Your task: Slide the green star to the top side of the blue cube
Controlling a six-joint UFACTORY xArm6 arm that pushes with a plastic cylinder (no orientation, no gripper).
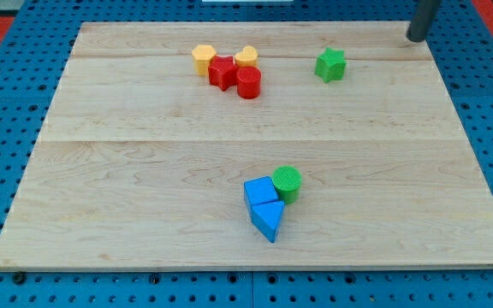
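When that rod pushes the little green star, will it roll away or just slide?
The green star probably slides: it sits flat on the smooth wooden board. Its points may make it spin if my tip hits off-centre. It looks rigid and light.

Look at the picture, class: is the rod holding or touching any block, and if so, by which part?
Nothing is held. My tip stands at the view's top right, apart from every block; the nearest, the green star, lies to its left, untouched.

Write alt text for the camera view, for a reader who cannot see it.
My tip sits at the wooden board's top right, apart from the green star to its left. The blue cube lies near the bottom centre, touching a green cylinder and a blue triangle.
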